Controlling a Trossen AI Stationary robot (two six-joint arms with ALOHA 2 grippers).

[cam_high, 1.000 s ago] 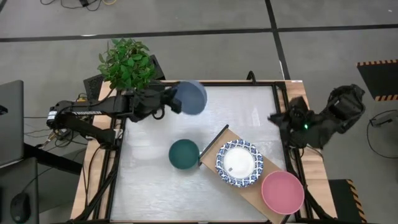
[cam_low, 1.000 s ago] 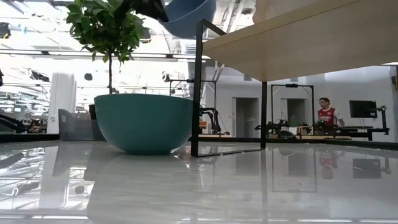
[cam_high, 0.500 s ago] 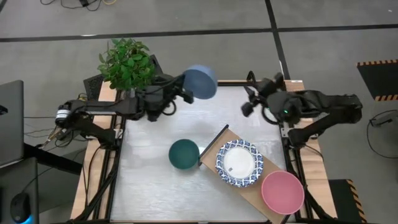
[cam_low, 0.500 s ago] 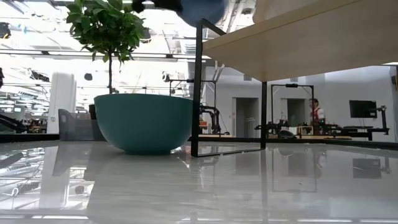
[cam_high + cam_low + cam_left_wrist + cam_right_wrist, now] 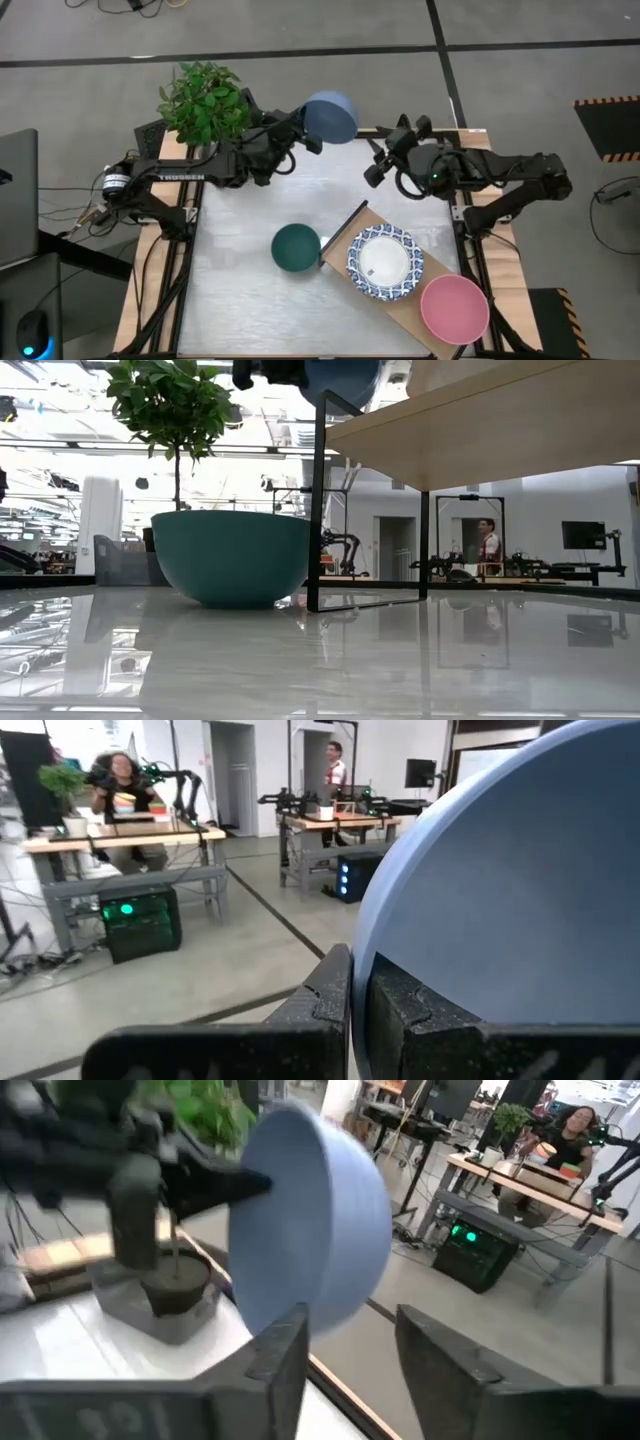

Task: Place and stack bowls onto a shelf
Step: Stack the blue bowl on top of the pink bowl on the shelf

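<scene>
Two bowls [image 5: 385, 262] sit on the shelf [image 5: 404, 306] — a third bowl [image 5: 296, 247] just beside it.

Right gripper [image 5: 350, 1355] at frame bottom, two dark fingers [image 5: 285, 1355] parted, gap between them. Just beyond, slate blue bowl [image 5: 315, 1230] tipped on its side, clamped at the rim by left gripper [image 5: 245, 1182], whose dark arm reaches in from the far side. Bowl clear of the parted fingers, not touching. Behind the arm, green plant [image 5: 205, 1110] above a dark plant pot [image 5: 175, 1290] on a grey base. White tabletop [image 5: 60, 1340] with wooden edge below. Background: desks, green-lit equipment, seated person [image 5: 570, 1130].
</scene>
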